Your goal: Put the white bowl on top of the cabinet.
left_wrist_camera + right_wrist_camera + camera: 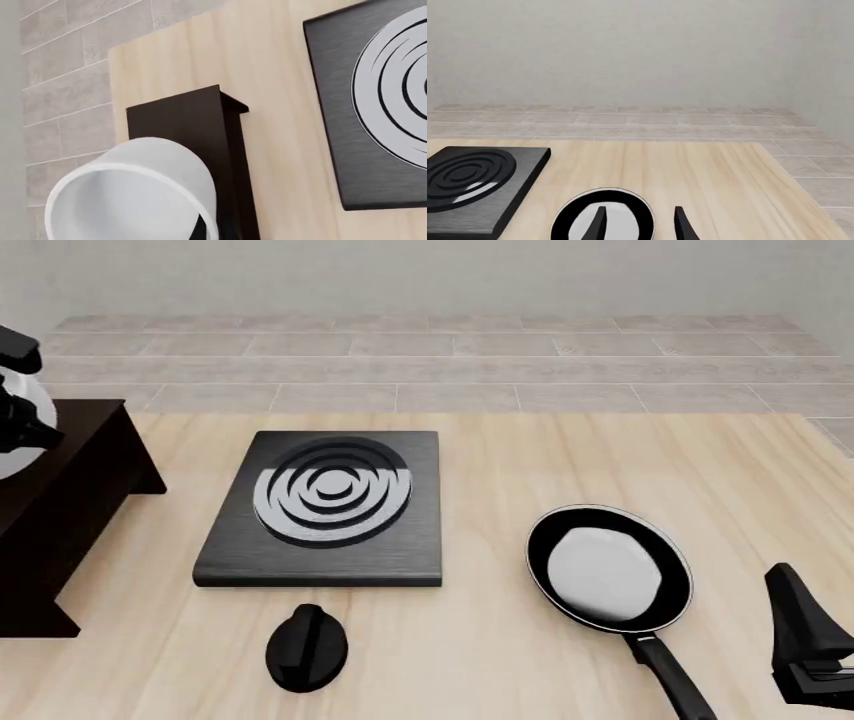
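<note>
The white bowl (133, 190) hangs tilted just above the cabinet (183, 117), its open mouth turned toward the left wrist camera. In the front view only a sliver of the bowl (11, 440) shows at the left edge, over the cabinet's (60, 510) flat top. My left gripper (16, 415) is shut on the bowl's rim; a dark finger (198, 231) peeks out beside it. My right gripper (640, 227) stands open and empty at the near right, over the table by the frying pan.
A black stove plate (327, 505) with silver rings lies mid-table, right of the cabinet. A black frying pan (607, 570) with a whitish inside sits to the right, handle toward the front. A small black knob-like object (307, 645) lies in front of the stove.
</note>
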Controlling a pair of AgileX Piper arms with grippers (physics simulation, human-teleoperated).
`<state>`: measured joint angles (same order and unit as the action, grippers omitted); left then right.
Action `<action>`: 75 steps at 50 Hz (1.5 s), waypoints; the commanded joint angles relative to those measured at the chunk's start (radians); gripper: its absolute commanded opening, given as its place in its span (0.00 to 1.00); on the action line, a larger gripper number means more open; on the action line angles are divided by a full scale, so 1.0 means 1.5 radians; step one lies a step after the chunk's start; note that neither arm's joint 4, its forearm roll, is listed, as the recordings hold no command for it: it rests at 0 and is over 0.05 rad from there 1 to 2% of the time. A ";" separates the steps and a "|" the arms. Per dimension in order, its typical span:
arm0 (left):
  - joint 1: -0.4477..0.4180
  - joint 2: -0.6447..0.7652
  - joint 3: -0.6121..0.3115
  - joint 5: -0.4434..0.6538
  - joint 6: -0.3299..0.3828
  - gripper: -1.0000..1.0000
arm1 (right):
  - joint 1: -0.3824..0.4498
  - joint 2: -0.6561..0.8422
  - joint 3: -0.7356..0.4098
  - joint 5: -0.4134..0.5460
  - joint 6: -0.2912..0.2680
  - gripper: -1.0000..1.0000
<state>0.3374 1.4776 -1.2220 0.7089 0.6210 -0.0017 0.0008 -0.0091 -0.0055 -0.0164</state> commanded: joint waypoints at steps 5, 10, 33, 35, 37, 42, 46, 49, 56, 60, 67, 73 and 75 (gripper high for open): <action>0.007 0.046 0.050 -0.035 -0.012 0.00 | 0.000 0.000 0.000 0.000 0.000 1.00; 0.006 0.051 0.048 -0.037 -0.014 0.00 | 0.000 0.000 0.000 0.000 0.000 1.00; -0.018 0.041 -0.026 0.016 -0.024 1.00 | 0.000 0.000 0.000 0.000 0.000 1.00; -0.021 0.041 -0.033 0.020 -0.024 1.00 | 0.000 0.000 0.000 0.000 0.000 1.00; -0.021 0.041 -0.038 0.021 -0.024 1.00 | 0.000 0.000 0.000 0.000 0.000 1.00; -0.026 0.043 -0.072 0.040 -0.028 1.00 | 0.000 0.000 0.000 0.000 0.000 1.00; -0.031 0.039 -0.085 0.051 -0.029 1.00 | 0.000 0.000 0.000 0.000 0.000 1.00; -0.031 0.036 -0.085 0.054 -0.026 1.00 | 0.000 0.000 0.000 0.000 0.000 1.00; -0.038 0.026 -0.108 0.072 -0.025 1.00 | 0.000 0.000 0.000 0.000 0.000 1.00; -0.044 0.019 -0.113 0.079 -0.027 1.00 | 0.000 0.000 0.000 0.000 0.000 1.00; -0.065 -0.001 -0.135 0.100 -0.034 1.00 | 0.000 0.000 0.000 0.000 0.000 1.00; -0.054 -0.007 -0.174 0.095 -0.062 1.00 | 0.000 0.000 0.000 0.000 0.000 1.00; -0.061 -0.016 -0.168 0.091 -0.062 1.00 | 0.000 0.000 0.000 0.000 0.000 1.00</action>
<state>0.2597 1.4836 -1.4289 0.8383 0.5586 -0.0017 0.0008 -0.0091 -0.0055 -0.0164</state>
